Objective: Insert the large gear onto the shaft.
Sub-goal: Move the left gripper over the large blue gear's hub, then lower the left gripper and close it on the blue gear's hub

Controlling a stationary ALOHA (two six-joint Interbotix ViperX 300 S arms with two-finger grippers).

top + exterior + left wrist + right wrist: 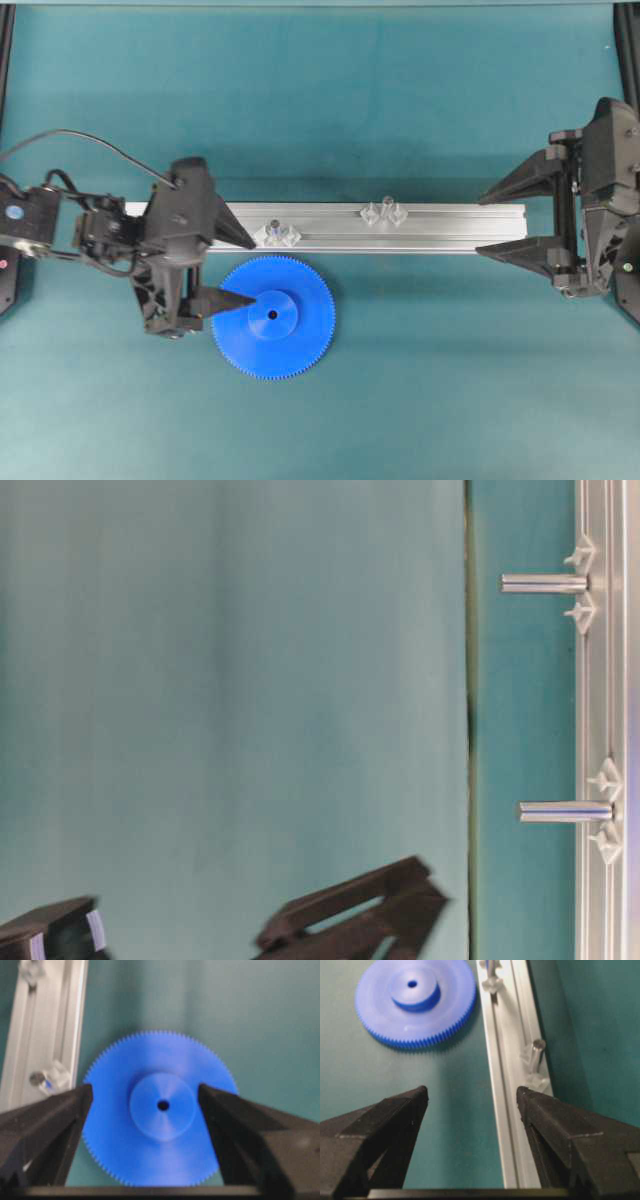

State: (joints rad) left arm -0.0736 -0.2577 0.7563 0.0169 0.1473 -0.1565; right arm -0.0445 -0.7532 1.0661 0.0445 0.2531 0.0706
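Fingers of the left gripper (236, 269) stand wide apart and hold nothing; one tip lies over the rail, the other over the disc's rim, just short of the hub. Fingers of the right gripper (486, 225) are likewise spread and empty, at the rail's far end.

Teal desk (400, 400): carries everything.

Long silver aluminium rail (450, 228): lies left to right across the middle. Its long axis runs between the two arms.

Wide, flat bright-blue toothed plastic large gear (290, 345): lies flat on the desk, just beside the rail's near edge, hub and centre hole facing up. In the left wrist view the hub sits off-centre between the two fingers, close to the right-hand one, about level with the tips. Whether the lower finger touches the disc cannot be told; that view is blurred.

Two short steel shafts (273, 228) stand up from the rail in clear brackets. The nearer one is just beyond the gear's rim, the other (386, 207) further towards the right arm.

Judgement: the left arm is much the nearer to the gear.
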